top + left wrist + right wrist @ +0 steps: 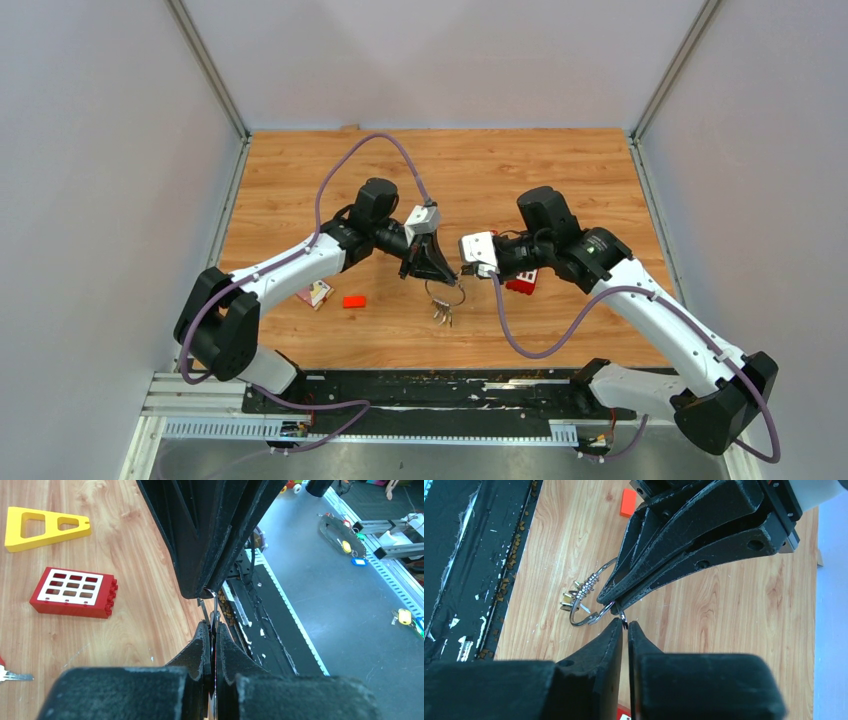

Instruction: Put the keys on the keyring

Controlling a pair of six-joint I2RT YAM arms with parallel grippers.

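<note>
Wood-grain tabletop (560, 170). Small orange-red rect. block (353, 301) left of centre, near half; small red-white-yellow card-like piece (315, 293) just left of it, apart. Red plastic block w/ white grid face (74, 592) right of centre; yellow triangular plastic frame (42, 526) near it, not touching. Black strip (430, 395) along near edge.

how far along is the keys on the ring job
Done: several keys are threaded on the keyring. In hand: the left pincer is clamped on the keyring, and the right pincer is nearly closed at the ring's wire right beside it; whether it holds a key there is unclear. Left: at least one loose key lies on the wood.
</note>
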